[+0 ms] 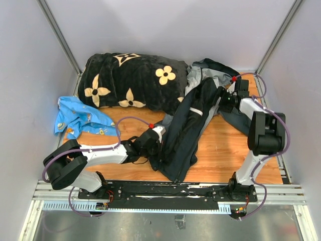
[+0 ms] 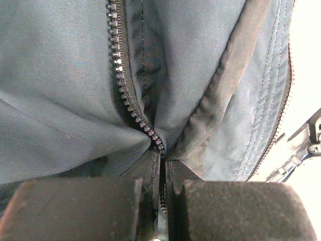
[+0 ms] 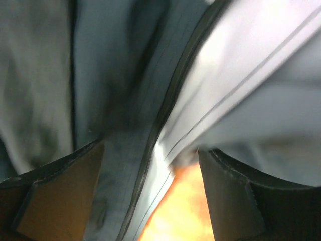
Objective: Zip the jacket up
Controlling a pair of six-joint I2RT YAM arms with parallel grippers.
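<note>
I see one jacket, lying across the bench as a long dark strip. Its long axis runs on a diagonal from the near middle, just beside my left arm, up to the far right, where the grey lining bunches by my right arm. The left fingers are pressed together on the jacket's near end, with the zipper pinched in the slit between them. From that grip the line of teeth climbs straight away from the fingers and bends a little to the left. A second run of teeth shows along the right edge of the left wrist view, apart from the first, so I judge the front is unjoined above the pinch. The right fingers stand wide, one on each side of a fabric edge at the far end. That view is blurred, but I see no clamp on the cloth. Any pull has to follow the diagonal, away from the left arm and toward the right. Also on the bench are one black flowered blanket at the back and one small blue cloth at the left, both clear of the fingers.
</note>
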